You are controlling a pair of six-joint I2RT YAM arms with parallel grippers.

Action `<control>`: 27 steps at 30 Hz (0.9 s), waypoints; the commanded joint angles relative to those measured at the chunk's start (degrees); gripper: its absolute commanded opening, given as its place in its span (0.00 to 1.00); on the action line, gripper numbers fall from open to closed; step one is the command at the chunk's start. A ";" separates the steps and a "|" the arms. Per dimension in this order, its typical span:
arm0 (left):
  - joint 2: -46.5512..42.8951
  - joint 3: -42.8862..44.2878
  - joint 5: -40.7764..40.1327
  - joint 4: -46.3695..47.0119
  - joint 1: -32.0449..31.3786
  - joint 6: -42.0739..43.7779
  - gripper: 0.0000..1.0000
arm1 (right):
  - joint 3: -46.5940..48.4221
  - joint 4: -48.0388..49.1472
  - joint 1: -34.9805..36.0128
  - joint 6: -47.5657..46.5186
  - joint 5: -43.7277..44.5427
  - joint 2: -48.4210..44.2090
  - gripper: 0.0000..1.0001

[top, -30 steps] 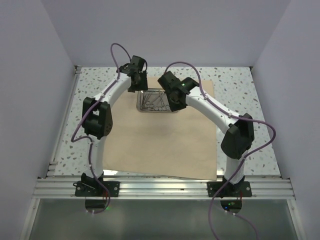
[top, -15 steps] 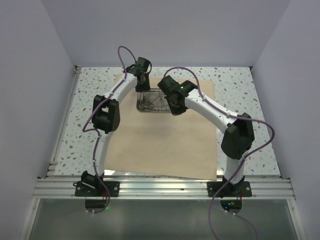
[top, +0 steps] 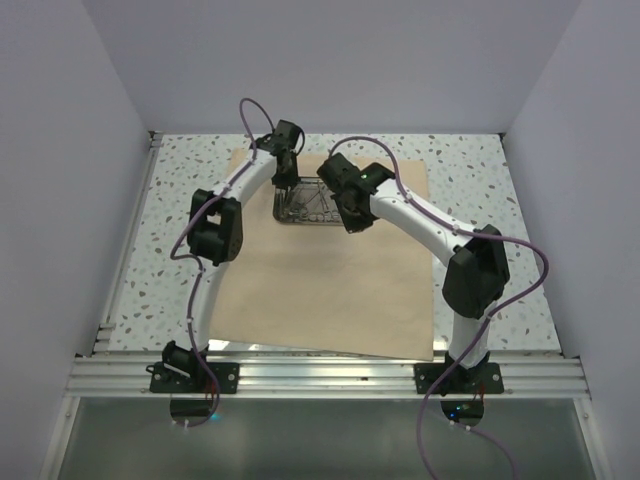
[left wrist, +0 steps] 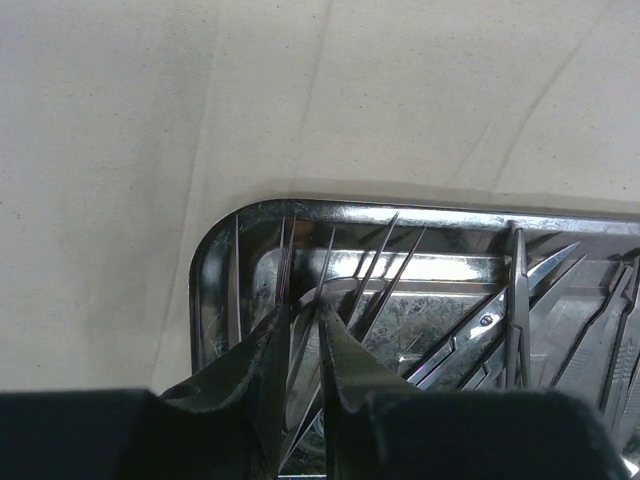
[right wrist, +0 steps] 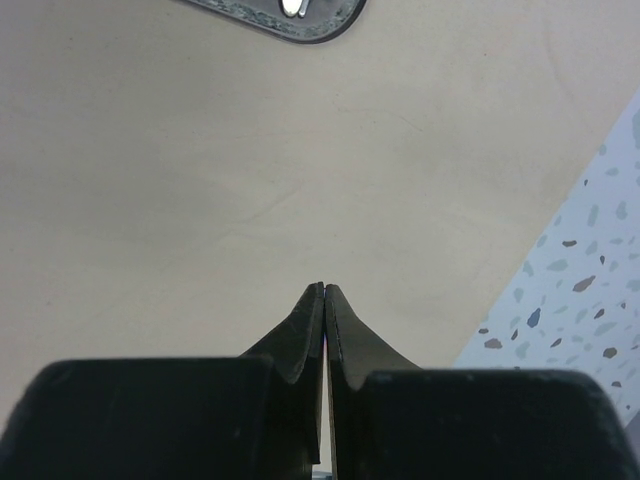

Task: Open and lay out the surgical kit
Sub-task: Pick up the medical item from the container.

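**Fig. Picking the first instrument from the tray.** The tan cloth wrap (top: 330, 290) lies unfolded and flat on the speckled white table (top: 480, 170). The small shiny rectangular steel tray (left wrist: 215, 260) stands on its far half, with the instruments crowded inside.

The left pincer (left wrist: 305, 335) is set low over the tray's rounded corner. Its jaws are narrow and straddle the slim pointed steel tweezers (left wrist: 288, 265); whether the pads already bear on the metal cannot be told. The right pincer (right wrist: 325, 290) is closed on nothing and hangs above bare cloth just beside the tray.

Points of technique, as judged:
- Take one instrument only. The tweezers' legs lie close to others, and the ring-handled steel scissors (left wrist: 483, 320) lie near.
- Grip across the shank rather than at the tips, so it does not pivot.
- Lift straight up until clear of the rim before carrying it sideways.
- A light tray may drag along; the idle right pincer could steady its rim.
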 commanded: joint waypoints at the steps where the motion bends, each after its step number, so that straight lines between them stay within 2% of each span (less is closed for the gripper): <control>1: 0.30 2.01 0.87 2.16 -0.25 0.39 0.21 | -1.24 0.75 -0.28 -0.73 1.26 -2.65 0.02; 7: 1.44 1.30 0.34 1.55 -0.43 0.48 0.29 | -2.56 0.57 -0.37 -0.02 1.53 -3.35 0.01; 12: 3.02 0.07 0.87 0.94 -0.43 0.66 0.29 | -3.26 0.31 -0.46 0.50 1.70 -3.96 0.00; 15: 3.29 0.25 1.05 0.06 -0.43 0.83 0.15 | -3.70 0.39 -0.37 0.77 1.79 -4.23 0.00; 16: 3.20 0.60 1.05 -0.64 -0.43 0.92 0.02 | -3.79 0.57 -0.46 0.77 2.05 -4.40 0.00; 18: 1.54 1.47 1.13 -1.70 -0.34 0.83 0.00 | -3.44 0.92 -0.46 0.42 2.14 -4.14 0.00; 20: -2.57 2.36 1.57 -2.84 -0.34 0.83 0.00 | -2.39 1.27 -0.37 0.07 1.97 -3.18 0.00; 22: -6.97 -0.26 1.57 -2.58 -0.34 0.83 0.00 | 0.86 1.89 -0.54 -0.20 1.62 -2.04 0.00; 25: -17.34 -7.01 1.22 -0.39 -0.43 0.40 0.00 | 5.08 4.87 -0.89 -0.03 0.12 -0.10 0.07; 27: -23.94 -10.37 1.05 -0.38 -0.34 0.22 0.00 | 8.05 7.58 -1.33 0.50 -1.10 2.00 0.15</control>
